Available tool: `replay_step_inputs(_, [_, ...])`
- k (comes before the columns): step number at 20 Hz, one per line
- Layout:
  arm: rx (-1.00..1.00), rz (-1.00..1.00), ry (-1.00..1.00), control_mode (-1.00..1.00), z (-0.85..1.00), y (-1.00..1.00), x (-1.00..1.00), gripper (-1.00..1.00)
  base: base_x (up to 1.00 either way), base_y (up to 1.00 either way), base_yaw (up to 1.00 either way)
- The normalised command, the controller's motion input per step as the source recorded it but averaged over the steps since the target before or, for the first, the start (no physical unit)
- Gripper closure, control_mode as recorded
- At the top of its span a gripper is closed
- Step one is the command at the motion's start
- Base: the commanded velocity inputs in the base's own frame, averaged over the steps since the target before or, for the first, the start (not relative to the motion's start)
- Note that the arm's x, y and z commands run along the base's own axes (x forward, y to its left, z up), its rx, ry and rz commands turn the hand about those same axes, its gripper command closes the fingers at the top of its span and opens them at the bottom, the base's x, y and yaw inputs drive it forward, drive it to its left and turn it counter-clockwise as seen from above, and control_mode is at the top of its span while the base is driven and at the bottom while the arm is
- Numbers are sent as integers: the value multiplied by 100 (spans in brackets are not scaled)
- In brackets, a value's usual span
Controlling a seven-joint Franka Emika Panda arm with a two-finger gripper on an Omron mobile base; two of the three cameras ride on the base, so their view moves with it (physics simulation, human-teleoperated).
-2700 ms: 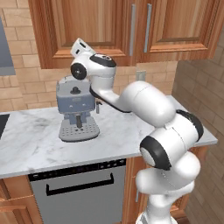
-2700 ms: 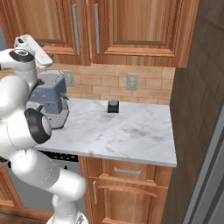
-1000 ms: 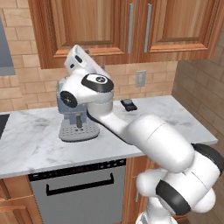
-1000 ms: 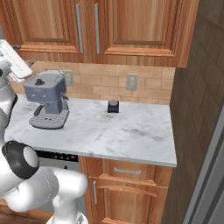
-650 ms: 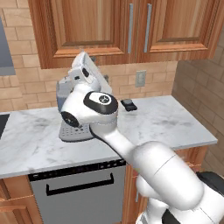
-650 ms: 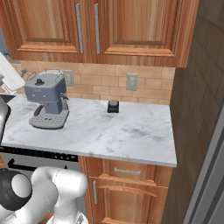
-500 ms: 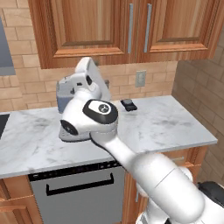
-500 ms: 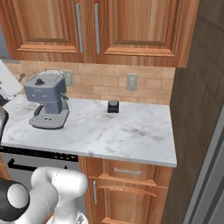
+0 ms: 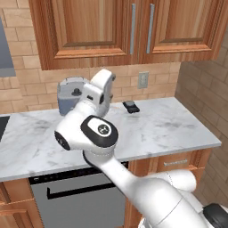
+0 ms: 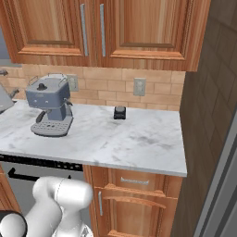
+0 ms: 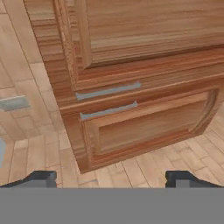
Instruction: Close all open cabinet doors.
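Two reddish-brown upper cabinet doors [image 9: 89, 26] [image 10: 139, 28] hang above the counter, their silver bar handles [image 9: 132, 27] side by side, and both look flush with the frame. In the hand view, which is rolled sideways, the same doors [image 11: 144, 118] lie ahead with the two handles [image 11: 107, 91] close together. My gripper [image 11: 111, 178] is open with nothing between its fingertips [image 11: 40, 177], and it stands well back from the doors. My white hand [image 9: 100, 89] is raised over the counter's left part, in front of the coffee machine.
A grey-blue coffee machine [image 10: 50, 109] stands on the marble counter [image 10: 139, 139]. A small black object [image 10: 120, 112] sits by the brick backsplash. Below are a grey dishwasher [image 9: 67, 196] and a lower cabinet door [image 10: 134, 208] under a drawer. A dark wall panel [image 10: 208, 115] bounds the right.
The arm has swung left and toward the cameras, its elbow now large in the left base view. The hand has slid to the right base view's left edge. The jaws stayed open.
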Motion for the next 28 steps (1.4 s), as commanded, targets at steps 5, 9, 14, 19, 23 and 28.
replay_step_inputs(5, [46,9,-23,-100,1,-51,-54,-100,0,0,0])
replay_step_inputs(9, [43,16,-21,-100,6,-82,-50,-100,0,0,0])
replay_step_inputs(14, [42,16,-20,-100,5,-91,-43,-100,0,0,0])
replay_step_inputs(19, [41,15,-19,-100,1,-84,-37,-100,0,0,0])
replay_step_inputs(23, [36,13,-17,-100,-3,-73,-25,-100,0,0,0])
replay_step_inputs(28, [13,5,-6,-100,-18,-35,-2,-100,0,0,0])
